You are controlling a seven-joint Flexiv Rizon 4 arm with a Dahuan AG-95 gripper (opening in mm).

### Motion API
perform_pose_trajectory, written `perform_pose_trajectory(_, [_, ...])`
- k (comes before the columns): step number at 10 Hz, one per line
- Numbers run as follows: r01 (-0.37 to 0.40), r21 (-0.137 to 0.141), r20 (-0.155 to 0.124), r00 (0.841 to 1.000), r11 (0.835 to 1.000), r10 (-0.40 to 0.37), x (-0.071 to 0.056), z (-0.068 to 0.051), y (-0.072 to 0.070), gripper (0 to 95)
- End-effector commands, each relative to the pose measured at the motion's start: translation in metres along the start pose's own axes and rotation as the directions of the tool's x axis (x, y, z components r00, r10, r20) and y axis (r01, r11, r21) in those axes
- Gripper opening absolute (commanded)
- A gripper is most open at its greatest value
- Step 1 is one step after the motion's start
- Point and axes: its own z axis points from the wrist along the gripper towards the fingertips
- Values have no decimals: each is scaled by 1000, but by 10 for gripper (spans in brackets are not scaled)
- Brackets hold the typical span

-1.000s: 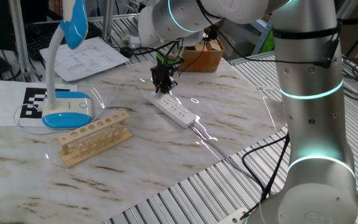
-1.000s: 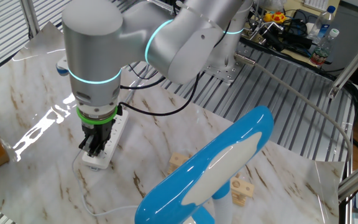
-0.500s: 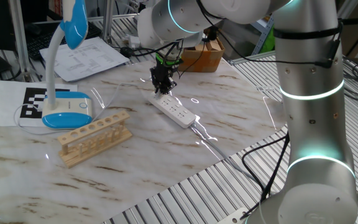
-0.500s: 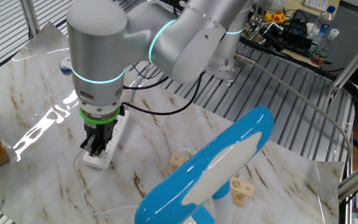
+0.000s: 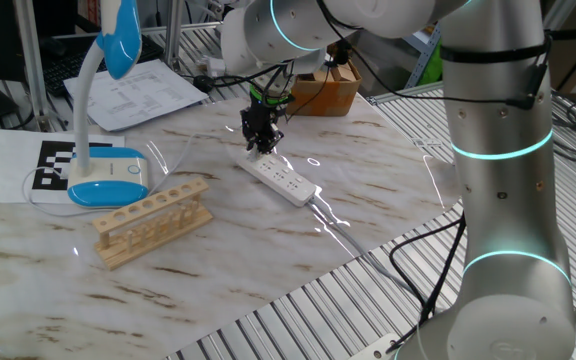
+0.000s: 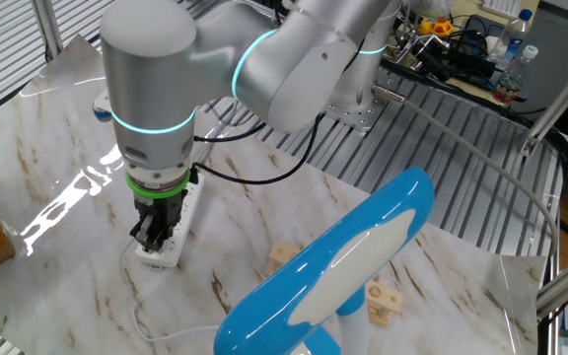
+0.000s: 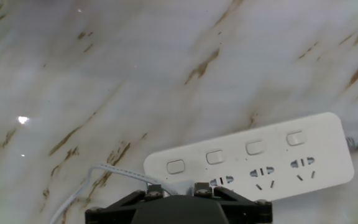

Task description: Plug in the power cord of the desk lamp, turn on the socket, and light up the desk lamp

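Hanging straight down over one end of the long flat white power strip (image 5: pixel 286 182), the black two-finger claw (image 5: pixel 259 147), tips low against the strip's top face. Seen along the fingers, a small white plug (image 7: pixel 182 183) sitting at the end outlet, right between the two tips, with the thin white cable (image 7: pixel 110 172) curling away left across the marble-patterned table (image 7: pixel 104 74). Cannot tell whether pinching that plug or standing just free of it: tips close on either side, contact hidden at the picture's bottom edge. Judging by that, plugging-in looks done or nearly so, with the switching-on not yet done. Key relation for that press: row of four rounded switch buttons (image 7: pixel 215 157) lying just past the plug on the side away from the claw body, the first button (image 7: pixel 175 166) almost directly beyond the tips, the others strung off to the right along the strip's long axis, which runs rightward and slightly up in the hand view. Probably only a short shift across the strip's width, then a push down. From one fixed view, strip angled away from the claw toward the table's near edge, and the white-and-blue desk lamp (image 5: pixel 108 188) standing well apart to the left, head unlit; buttons too small to make out there. From the other fixed view, claw (image 6: pixel 152 240) squarely over the strip's end (image 6: pixel 162 258), but plug and buttons hidden behind the fingers. Only the hand view giving the button row.
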Motion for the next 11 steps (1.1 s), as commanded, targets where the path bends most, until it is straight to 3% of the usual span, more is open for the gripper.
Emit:
perform_pose_trajectory(1, [9, 5, -1, 1000, 1000, -9, 1, -5, -2, 570])
perform_pose_trajectory(2, [13, 8, -2, 1000, 1000, -13, 2, -5, -2, 760])
perform_pose_trajectory(6, [36, 33, -21, 999, 999, -36, 11, -18, -10, 760])
perform_pose_trajectory(7, [54, 49, -36, 998, 997, -53, 13, -24, -12, 570])
perform_pose_trajectory(8, [71, 57, -49, 996, 996, -68, 14, -28, -13, 570])
perform_pose_trajectory(9, [83, 62, -60, 995, 995, -80, 14, -33, -15, 380])
perform_pose_trajectory(10, [99, 61, -77, 993, 993, -94, 15, -42, -18, 0])
perform_pose_trajectory(11, [113, 64, -77, 991, 991, -108, 17, -46, -21, 0])
